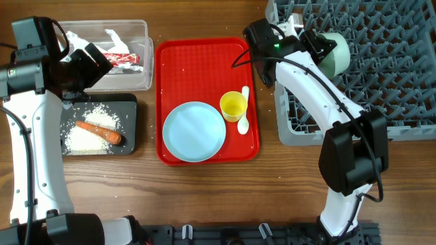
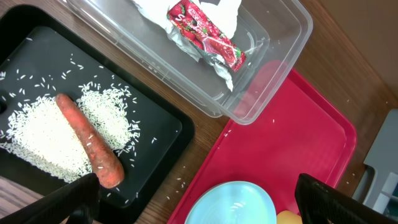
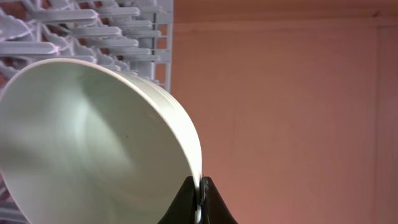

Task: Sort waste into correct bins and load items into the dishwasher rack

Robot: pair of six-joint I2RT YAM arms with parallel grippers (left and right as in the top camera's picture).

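Right gripper is pinched on the rim of the pale bowl. Bowl is tilted on edge over the left part of the dishwasher rack, pegs directly below. Left gripper, fingers spread and empty, is well apart.

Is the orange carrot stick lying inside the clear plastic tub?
No, the orange carrot stick lies on the loose white rice in the black tray, beside the clear tub.
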